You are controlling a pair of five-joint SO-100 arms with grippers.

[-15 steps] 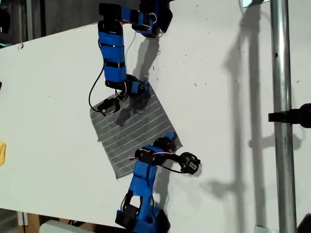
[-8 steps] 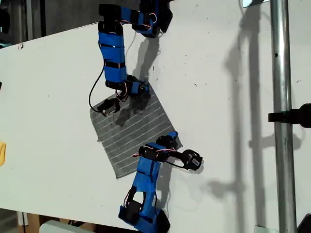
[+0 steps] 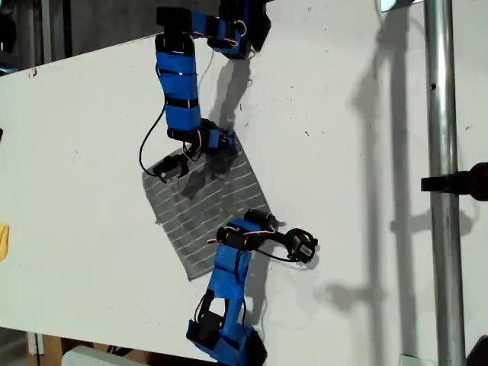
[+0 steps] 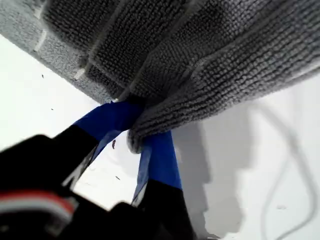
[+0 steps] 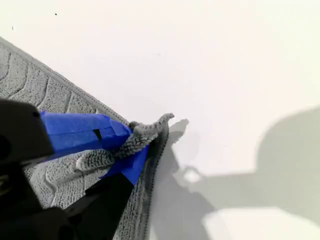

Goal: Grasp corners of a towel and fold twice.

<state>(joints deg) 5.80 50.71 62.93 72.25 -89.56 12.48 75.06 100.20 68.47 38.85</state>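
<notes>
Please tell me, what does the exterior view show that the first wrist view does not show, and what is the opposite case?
Only the exterior view shows the whole towel spread on the white table, both blue arms, and a metal pole at the exterior view's right. Only the first wrist view shows my first gripper close up, its blue-taped fingers pinching a bunched towel corner lifted off the table. Both views share the grey striped towel and the white table.

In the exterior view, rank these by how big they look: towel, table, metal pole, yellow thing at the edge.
1. Table: by far the largest.
2-3. Towel and metal pole: similar area. The pole is longer but thin and may be nearer the camera, so I won't rank them.
4. Yellow thing: smallest, cut by the view's left edge.
</notes>
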